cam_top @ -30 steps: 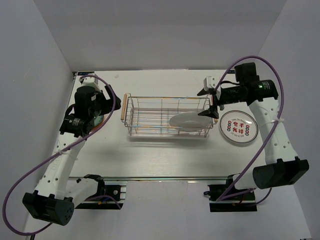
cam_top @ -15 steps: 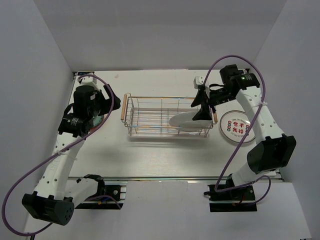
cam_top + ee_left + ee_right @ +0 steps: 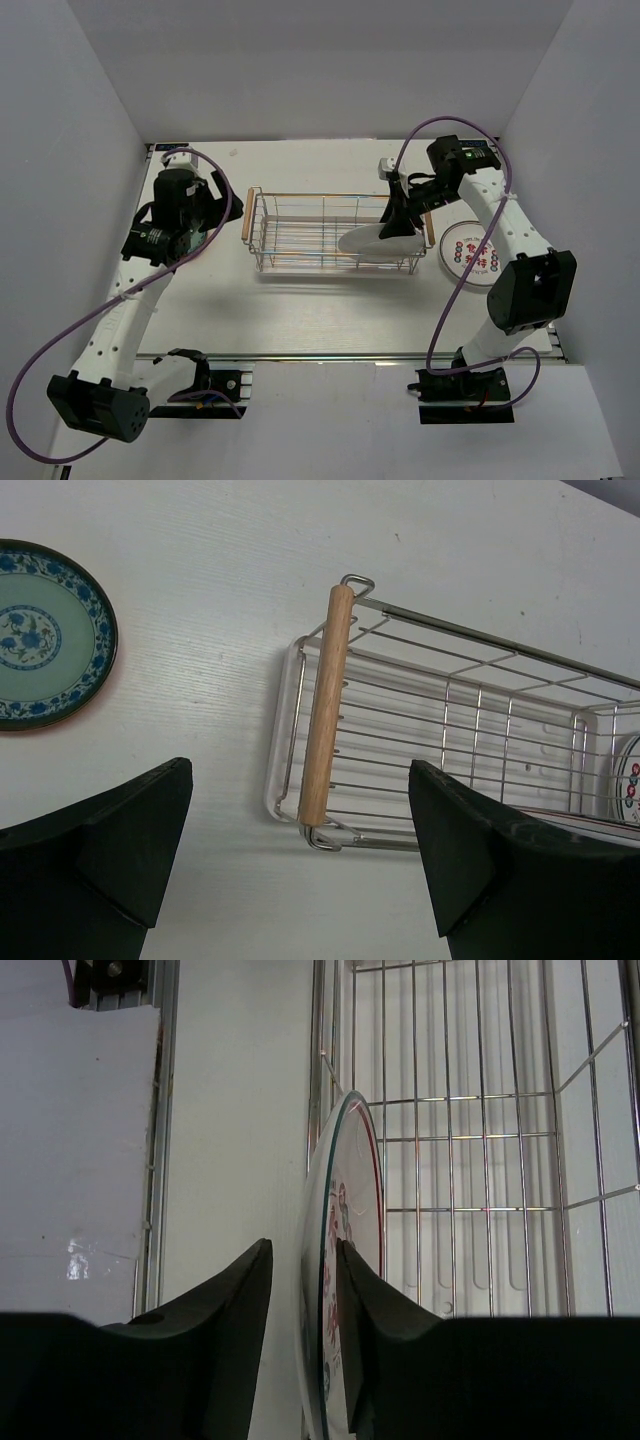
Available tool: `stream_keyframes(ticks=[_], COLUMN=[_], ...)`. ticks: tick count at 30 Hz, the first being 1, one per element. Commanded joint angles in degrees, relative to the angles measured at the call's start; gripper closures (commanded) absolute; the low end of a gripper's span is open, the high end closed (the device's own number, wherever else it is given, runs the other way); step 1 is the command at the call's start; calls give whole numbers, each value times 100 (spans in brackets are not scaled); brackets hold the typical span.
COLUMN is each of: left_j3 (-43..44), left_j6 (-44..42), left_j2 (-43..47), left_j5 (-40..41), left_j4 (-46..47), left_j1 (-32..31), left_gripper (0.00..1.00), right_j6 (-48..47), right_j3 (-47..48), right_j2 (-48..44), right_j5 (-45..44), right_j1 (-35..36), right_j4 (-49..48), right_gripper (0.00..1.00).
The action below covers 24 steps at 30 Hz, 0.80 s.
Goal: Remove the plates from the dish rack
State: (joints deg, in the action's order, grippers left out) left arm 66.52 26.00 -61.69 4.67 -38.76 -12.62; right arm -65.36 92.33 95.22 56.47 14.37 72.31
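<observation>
Last white plate [image 3: 362,243] seen in the dish rack [image 3: 300,232] leans at the rack's 3 o'clock end; green rim ring, red print on the face; no other plate visible in the wires. Just changed: right end effector [image 3: 400,213] swung in from outside that end and now sits down over the plate, jaws gone from wide to narrow. Right wrist view has its fingers [image 3: 230,1310] astride the plate's rim, one on each face, a sliver of gap left on the outer side, so can't tell if it's clamped yet. Judgement: this is the pinch on the final rack plate, lift-out is next, task near done. Left end effector [image 3: 298,810] unchanged, jaws spread wide, holding nothing, hovering off the rack's 9 o'clock end over the tabletop [image 3: 330,310], the wooden handle [image 3: 325,705] showing between its fingers. Around: red-lettered plate [image 3: 478,255] flat on the tabletop just beside the rack at 3 o'clock, a likely set-down spot, so the new plate probably stacks there or goes beside it. Blue-and-green plate [image 3: 45,635] flat at 9 o'clock, well apart from the rack. In the way: the end wall wires and handle at the 3 o'clock end sit close to the grip, so the plate likely needs to come up clear before moving sideways.
</observation>
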Motion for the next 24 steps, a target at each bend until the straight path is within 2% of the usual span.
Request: stream_keyframes(ticks=[1,9,14,18,21,24], left_j3=[230,212,203,186,194,203], left_j6=[28,28,2,2,2,2], left_j2=[-114,-352,-370,-379,-387,-370], left_j5=[-53,-159,-159,-168,-212,-238], left_j4=[27,97,123,159,159,185], left_j1=[-30,-30,-30,-30,-30,-30], left_gripper=[2,2,2,2,2,2], right_j6=[15,1157,1079,754,613,595], right_j3=[30,101,170,285,329,373], right_j2=[5,207,252,252,216,164], right_j5=[110,-65,-22,110,145,137], right_j1=[13,-13,-22,-13,-4,-22], right_j4=[64,-763,-666,-298,-139,-104], right_gripper=[63,73,82,96,100,100])
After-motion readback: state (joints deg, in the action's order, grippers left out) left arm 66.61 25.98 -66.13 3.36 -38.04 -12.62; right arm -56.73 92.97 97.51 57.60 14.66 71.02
